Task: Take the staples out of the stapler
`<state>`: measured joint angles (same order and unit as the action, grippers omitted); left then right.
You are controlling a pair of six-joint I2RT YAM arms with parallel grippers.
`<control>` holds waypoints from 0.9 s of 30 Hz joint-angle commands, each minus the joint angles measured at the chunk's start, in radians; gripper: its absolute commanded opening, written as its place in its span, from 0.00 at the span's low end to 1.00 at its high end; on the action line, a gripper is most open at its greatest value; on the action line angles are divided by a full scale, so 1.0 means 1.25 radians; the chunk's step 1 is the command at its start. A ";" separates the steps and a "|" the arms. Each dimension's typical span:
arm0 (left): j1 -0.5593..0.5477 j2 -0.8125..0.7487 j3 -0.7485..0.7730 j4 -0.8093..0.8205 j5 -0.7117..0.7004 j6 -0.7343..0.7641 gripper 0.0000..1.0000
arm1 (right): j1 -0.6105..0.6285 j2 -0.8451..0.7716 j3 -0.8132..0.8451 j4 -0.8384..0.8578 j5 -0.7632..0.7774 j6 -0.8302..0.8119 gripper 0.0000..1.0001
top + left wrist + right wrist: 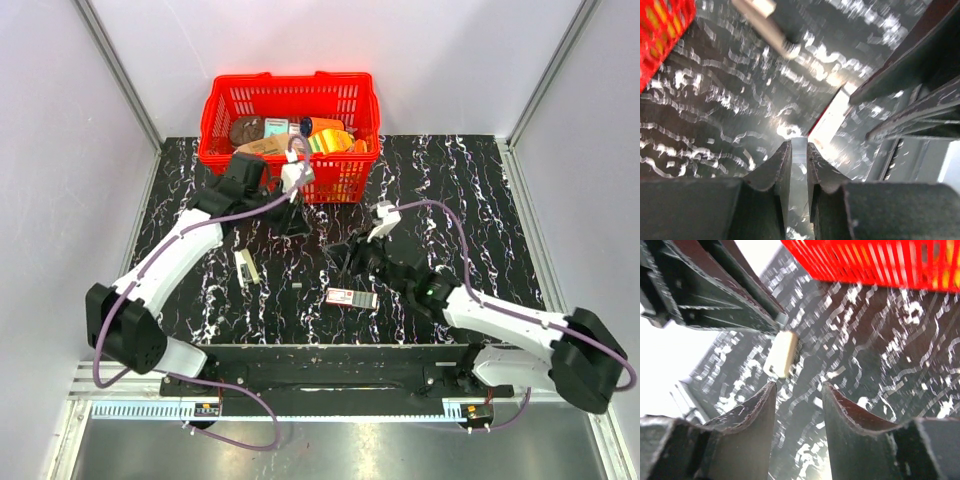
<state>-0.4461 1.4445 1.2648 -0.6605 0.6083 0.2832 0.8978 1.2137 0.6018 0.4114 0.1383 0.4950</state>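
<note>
The stapler (246,268), slim, mostly pale, lies on the black marbled table left of centre. It is out of the left wrist view (765,20) and shows as a pale block in the right wrist view (781,354). My left gripper (297,226) hangs in front of the basket, up and right of the stapler. Its jaws (799,150) are shut on a thin metallic strip. My right gripper (341,258) is open and empty (799,390) above the table's middle, right of the stapler.
A red basket (225,100) holding several packaged items stands at the back. A small white-and-red labelled box (352,298) lies near the front centre, also in the left wrist view (832,117). A tiny pale bit (298,288) lies between stapler and box.
</note>
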 commanded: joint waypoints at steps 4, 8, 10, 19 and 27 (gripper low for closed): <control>0.026 -0.049 0.101 0.322 0.317 -0.527 0.00 | 0.007 -0.145 0.097 -0.042 -0.025 0.049 0.52; 0.057 -0.067 -0.048 0.855 0.393 -1.000 0.00 | 0.007 -0.194 0.112 -0.021 -0.054 0.064 0.54; 0.064 -0.084 -0.101 0.979 0.391 -1.113 0.00 | 0.007 -0.212 0.121 -0.014 -0.071 0.075 0.54; 0.064 -0.154 -0.212 1.013 0.374 -1.151 0.00 | 0.007 -0.204 0.142 0.032 -0.108 0.111 0.54; 0.064 -0.180 -0.247 1.002 0.375 -1.147 0.00 | 0.006 -0.170 0.166 0.081 -0.138 0.111 0.53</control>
<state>-0.3656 1.2495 0.9794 0.5335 1.0557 -1.1252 0.8997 0.9886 0.7460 0.4305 -0.0025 0.6285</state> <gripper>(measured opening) 0.193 0.535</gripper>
